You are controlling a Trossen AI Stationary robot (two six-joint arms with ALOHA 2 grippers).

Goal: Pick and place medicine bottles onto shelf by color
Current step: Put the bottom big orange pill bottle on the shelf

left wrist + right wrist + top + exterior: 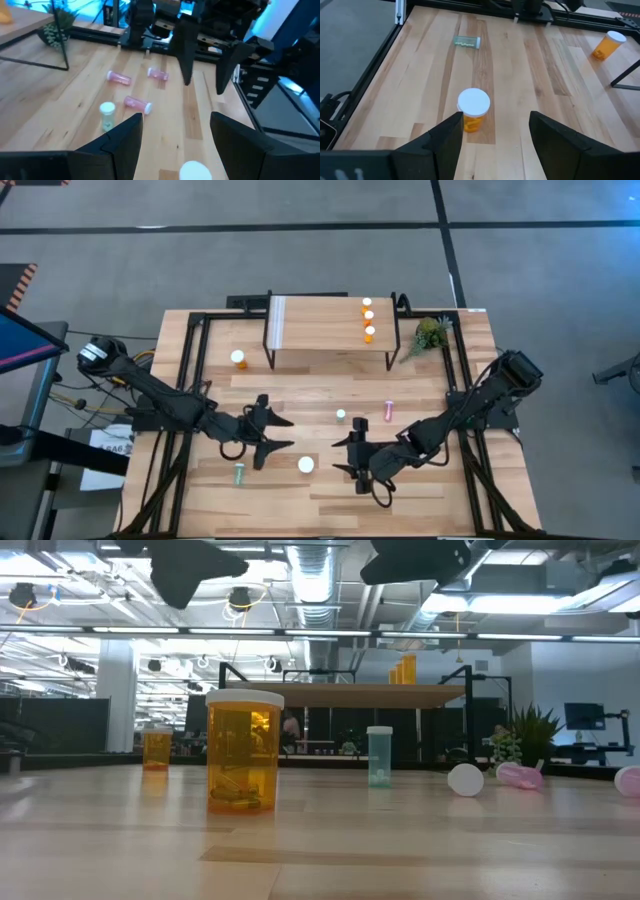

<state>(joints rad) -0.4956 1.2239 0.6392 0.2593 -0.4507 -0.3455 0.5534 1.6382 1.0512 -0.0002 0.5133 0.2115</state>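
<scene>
The shelf [330, 330] stands at the far middle of the table with three orange medicine bottles [368, 316] in a row at its right end. A large orange bottle [306, 464] with a white cap stands upright between my two grippers. My left gripper [288, 432] hovers open just left of it, and my right gripper [338, 457] hovers open just right of it. The bottle [473, 112] shows ahead of the right gripper's fingers. A green bottle [341, 415] stands upright, and pink bottles [137, 104] lie on their sides nearby.
A small orange bottle [238, 358] stands by the shelf's left legs. A green bottle [240, 474] lies on its side near the front left. A small plant [430, 335] sits right of the shelf. Black rails [190, 380] run along both table sides.
</scene>
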